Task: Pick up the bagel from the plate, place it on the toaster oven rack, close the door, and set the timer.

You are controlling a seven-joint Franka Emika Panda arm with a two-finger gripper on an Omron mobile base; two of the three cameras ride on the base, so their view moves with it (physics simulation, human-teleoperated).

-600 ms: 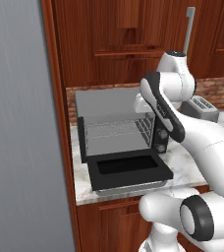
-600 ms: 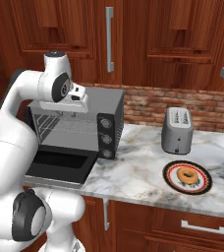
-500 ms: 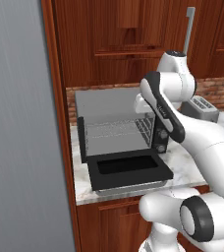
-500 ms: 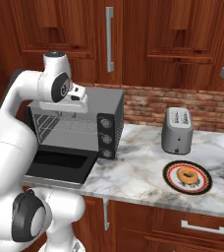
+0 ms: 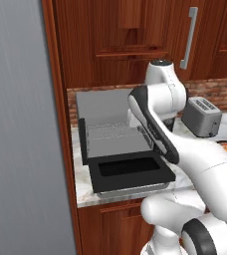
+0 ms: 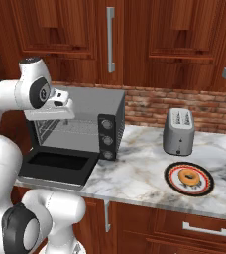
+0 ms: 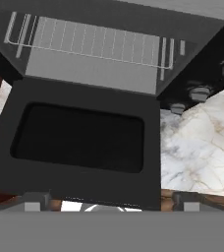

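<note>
Left base view: oven (image 5: 116, 144) on the counter (image 5: 83, 191), door (image 5: 130, 173) folded down flat toward the front edge, rack (image 5: 116, 132) bare inside; the arm crosses in front, toaster (image 5: 201, 115) to the right. Right base view: bagel (image 6: 189, 176) sits on the plate (image 6: 189, 179), right of the oven and in front of the toaster, well apart from the hand, which hangs above the open door. Hand view: gripper (image 7: 108, 201) above the door's front edge, fingertips (image 7: 31, 201) set wide apart, nothing between them.
</note>
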